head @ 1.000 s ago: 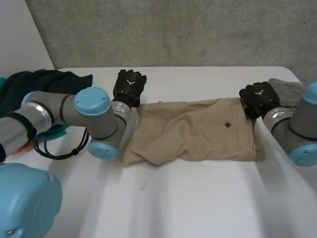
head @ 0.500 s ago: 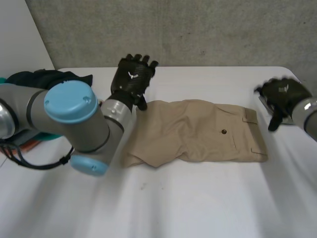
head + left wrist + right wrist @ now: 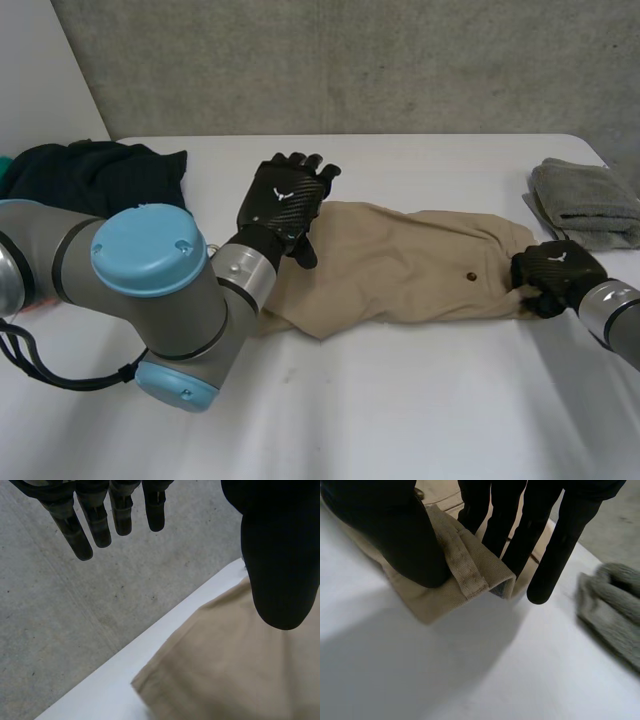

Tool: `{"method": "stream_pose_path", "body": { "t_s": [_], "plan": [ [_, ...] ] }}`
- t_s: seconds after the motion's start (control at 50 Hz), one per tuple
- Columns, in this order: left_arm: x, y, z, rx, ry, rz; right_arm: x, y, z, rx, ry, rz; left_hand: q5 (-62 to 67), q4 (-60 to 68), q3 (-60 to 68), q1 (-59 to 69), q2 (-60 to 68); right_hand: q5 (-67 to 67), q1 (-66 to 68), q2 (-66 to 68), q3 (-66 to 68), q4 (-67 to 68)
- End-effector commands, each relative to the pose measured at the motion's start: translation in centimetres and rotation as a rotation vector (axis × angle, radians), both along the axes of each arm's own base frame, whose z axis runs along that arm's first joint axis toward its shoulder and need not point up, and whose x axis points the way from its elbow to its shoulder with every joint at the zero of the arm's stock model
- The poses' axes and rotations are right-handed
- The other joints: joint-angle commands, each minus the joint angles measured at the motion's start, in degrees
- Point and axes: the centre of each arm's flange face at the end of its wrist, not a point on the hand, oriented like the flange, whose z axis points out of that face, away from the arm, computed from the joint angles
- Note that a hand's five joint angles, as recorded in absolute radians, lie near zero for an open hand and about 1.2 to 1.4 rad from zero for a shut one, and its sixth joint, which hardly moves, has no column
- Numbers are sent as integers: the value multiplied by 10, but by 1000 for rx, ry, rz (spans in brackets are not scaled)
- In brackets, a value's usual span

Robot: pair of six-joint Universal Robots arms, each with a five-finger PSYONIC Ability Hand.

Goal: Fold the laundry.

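Nearest the camera, the bare front of the white table (image 3: 400,410). The left arm (image 3: 150,270) crosses it at the near left, light-blue cap uppermost.

Mid-table: tan shorts (image 3: 400,265) lying flat and crosswise, rumpled at the left end, waistband and a dark button at the right end.

Right hand (image 3: 553,275) is at the shorts' right end, on the near waistband corner. In the right wrist view the thumb (image 3: 385,530) presses down on top of the waistband of the shorts (image 3: 465,570), and the fingers (image 3: 545,555) come down on the far side of the fold. The corner is pinched between them.

Left hand (image 3: 283,205) is raised over the shorts' left end, back of the hand to the camera. In the left wrist view its fingers (image 3: 85,530) are straight and spread with the thumb out wide, and it holds nothing. The shorts' far edge (image 3: 235,670) lies beneath it.

Farther back: a folded grey towel (image 3: 590,200) at the far right, apart from the shorts, and a dark pile of clothing (image 3: 90,175) at the far left. A concrete wall (image 3: 350,60) stands behind the table.
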Motion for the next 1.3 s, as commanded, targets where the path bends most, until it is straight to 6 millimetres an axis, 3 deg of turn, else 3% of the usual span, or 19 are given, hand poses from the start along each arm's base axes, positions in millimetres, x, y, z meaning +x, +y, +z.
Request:
{"method": "stream_pose_path", "body": {
  "t_s": [0.02, 0.1, 0.18, 0.2, 0.26, 0.28, 0.32, 0.34, 0.42, 0.46, 0.48, 0.5, 0.52, 0.56, 0.66, 0.8, 0.88, 1.02, 1.3],
  "plan": [
    [5, 3, 13, -19, 12, 7, -31, -14, 42, -176, 199, -58, -15, -15, -24, -18, -17, 153, 217, 139, 132, 116],
    [11, 5, 18, -22, 16, 15, -21, -10, 58, -273, 314, 14, -17, -17, -25, -19, -19, 153, 217, 139, 132, 116],
    [16, 6, 19, -21, 14, 26, 53, 18, 71, -397, 276, 244, -17, -17, -25, -19, -19, 153, 217, 139, 132, 116],
    [17, 6, 20, -22, 15, 29, 83, 34, 74, -453, 248, 346, -15, -16, -24, -18, -17, 153, 217, 139, 132, 116],
    [21, 5, 22, -23, 19, 61, 124, 64, 75, -530, 200, 504, -15, -16, -24, -18, -17, 153, 217, 139, 132, 116],
    [22, 5, 24, -27, 22, 69, 142, 81, 71, -560, 174, 593, -15, -16, -24, -18, -17, 153, 217, 139, 132, 116],
    [24, 4, 25, -30, 25, 93, 154, 94, 60, -558, 161, 662, -15, -16, -24, -18, -17, 153, 217, 139, 132, 116],
    [25, 4, 26, -30, 26, 99, 166, 107, 41, -532, 150, 738, -15, -16, -24, -18, -17, 153, 217, 139, 132, 116],
    [27, 0, 31, -43, 36, 136, 181, 127, 8, -498, 174, 862, -15, -16, -24, -18, -17, 153, 217, 139, 132, 116],
    [28, -3, 35, -54, 43, 162, 183, 129, 9, -509, 174, 880, -15, -16, -24, -18, -17, -30, 34, -44, -51, -67],
    [28, -5, 37, -60, 49, 171, 183, 129, 10, -509, 172, 881, -17, -17, -25, -19, -19, -173, -109, -187, -194, -210],
    [29, -7, 40, -66, 55, 181, 183, 128, 15, -512, 162, 861, -17, -17, -25, -19, -19, -465, -402, -480, -487, -503],
    [29, -9, 42, -72, 60, 188, 182, 127, 18, -507, 149, 849, -17, -17, -25, -19, -19, -547, -483, -561, -568, -584],
    [27, -13, 53, -97, 83, 200, 179, 124, 28, -487, 106, 814, -17, -17, -25, -19, -19, -547, -483, -561, -568, -584],
    [18, -21, 66, -132, 112, 193, 138, 89, 89, -350, -251, 549, -17, -17, -25, -19, -19, -547, -483, -561, -568, -584],
    [-25, -14, 52, -116, 108, 87, 91, 58, 123, -164, -565, 285, -13, -14, -22, -16, -15, -547, -483, -561, -568, -584],
    [-50, -4, 28, -60, 63, 12, 75, 41, 112, -82, -516, 203, -12, -12, -20, -14, -14, -547, -483, -561, -568, -584],
    [-74, 9, -25, 90, -35, -39, 80, 20, 74, 85, -355, 203, -7, -7, -15, -9, -9, -547, -483, -561, -568, -584],
    [-35, 0, -55, 282, -260, 117, 105, 15, 21, 193, -247, 323, 7, 6, -2, 4, 5, -547, -483, -561, -568, -584]
  ]
}}
